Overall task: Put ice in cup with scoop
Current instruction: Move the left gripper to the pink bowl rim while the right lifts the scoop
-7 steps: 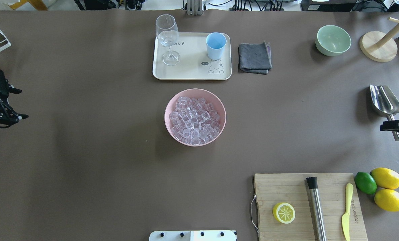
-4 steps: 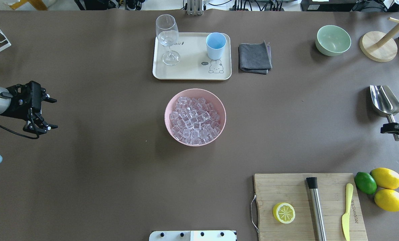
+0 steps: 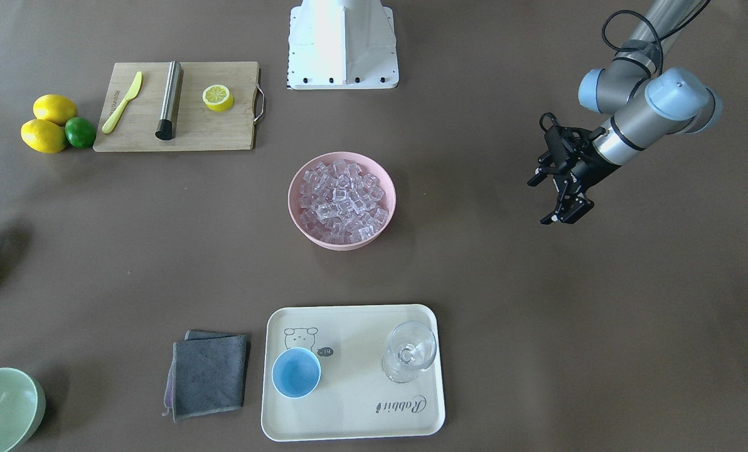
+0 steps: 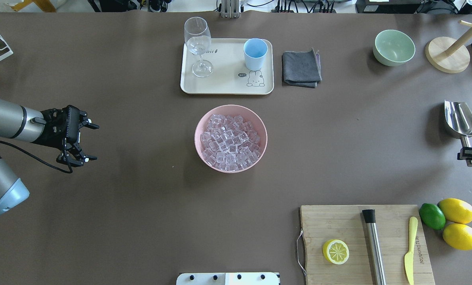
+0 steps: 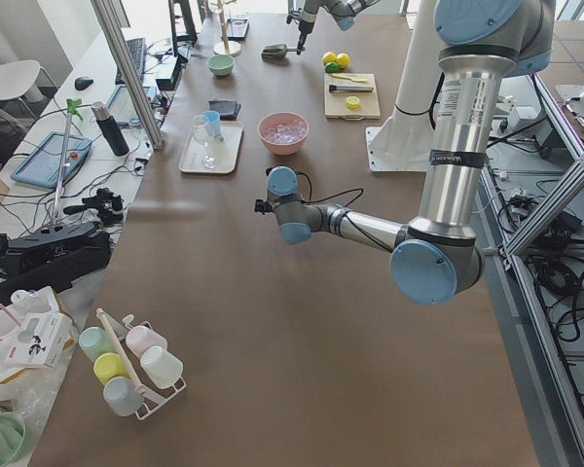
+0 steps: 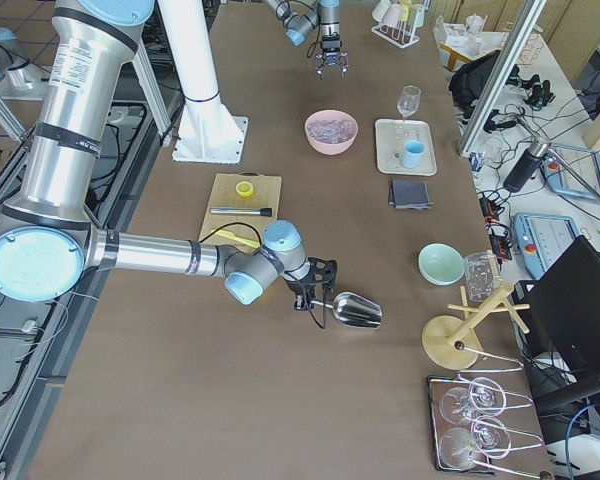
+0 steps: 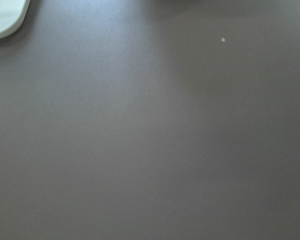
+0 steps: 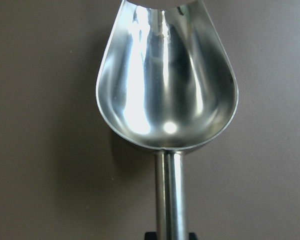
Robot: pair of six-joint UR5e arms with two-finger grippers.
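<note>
The ice (image 4: 230, 140) fills a pink bowl (image 4: 198, 130) at the table's middle; it also shows in the front view (image 3: 342, 199). The light-blue cup (image 4: 255, 53) stands upright on a cream tray (image 4: 228, 85) behind the bowl, and is seen from the front too (image 3: 295, 372). The steel scoop (image 4: 461, 120) is at the far right edge. My right gripper (image 4: 467, 152) is shut on its handle. The right wrist view shows its pan (image 8: 167, 85) empty. My left gripper (image 4: 91, 142) is open and empty, well left of the bowl.
A stemmed glass (image 4: 198, 45) stands on the tray. A grey cloth (image 4: 301, 68) lies right of it, a pale green bowl (image 4: 394, 47) further right. A cutting board (image 4: 366, 245) with a half lemon, steel cylinder and knife lies front right, beside lemons and a lime (image 4: 432, 216).
My left arm has moved right over the table toward the pink bowl. My right gripper and the scoop have shifted slightly right, and the pan now looks narrower.
</note>
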